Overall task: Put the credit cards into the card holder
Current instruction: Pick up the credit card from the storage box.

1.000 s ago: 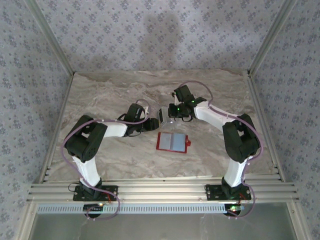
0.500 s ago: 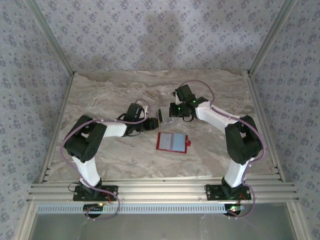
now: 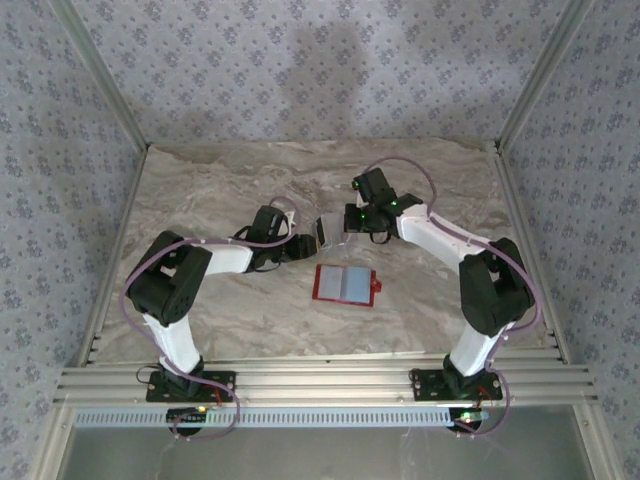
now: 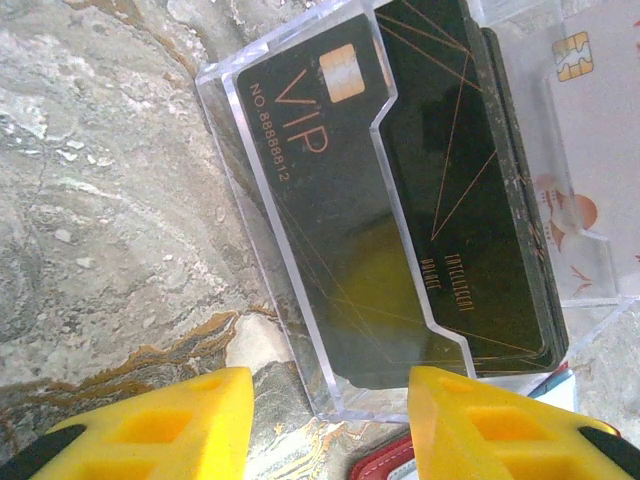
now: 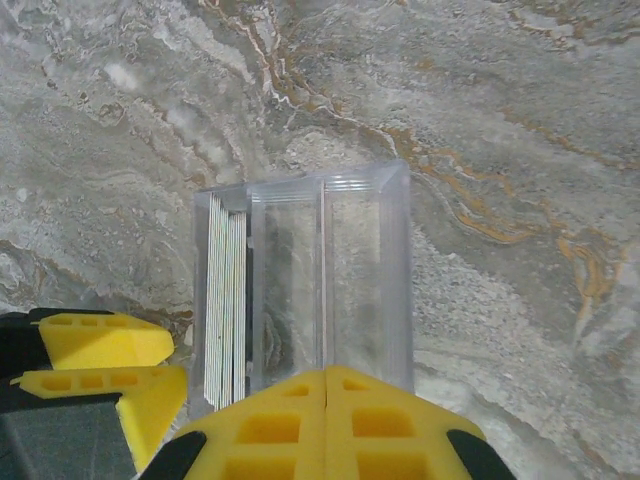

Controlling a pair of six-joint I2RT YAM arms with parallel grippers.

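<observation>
Since the earlier frames the right arm's elbow is being carried outward to its own side, while the left arm is being kept where it was.

The credit cards [image 4: 400, 200] are being held upright in a clear stand [image 5: 330, 270] on the worktop [image 3: 220, 180], between the two wrists. In the left wrist view the left pincer [image 4: 328, 385] is being held open, with the near short end of the stack lying just ahead of the gap. The cards' long axis is running away from the pincer, leaning left toward the far end. Their broad face is being shown to this camera, so the pads would probably need turning before a card's thin edges could be pinched.

The right pincer [image 5: 326, 385] is being kept closed, pads pressed together, at the stand's near wall. Whether that wall is being nipped cannot be told.

Both pincers are close to the stand. Only the left one is open to take a card, so it is being judged the likelier to do so.

The card holder [image 3: 345, 285] is lying open and flat just beside the stand, on the side toward the bases.

The front card is dark with fine gold lines, a chip and "VIP" lettering. A pale card [image 4: 600, 170] with a chip is being seen behind it.
</observation>
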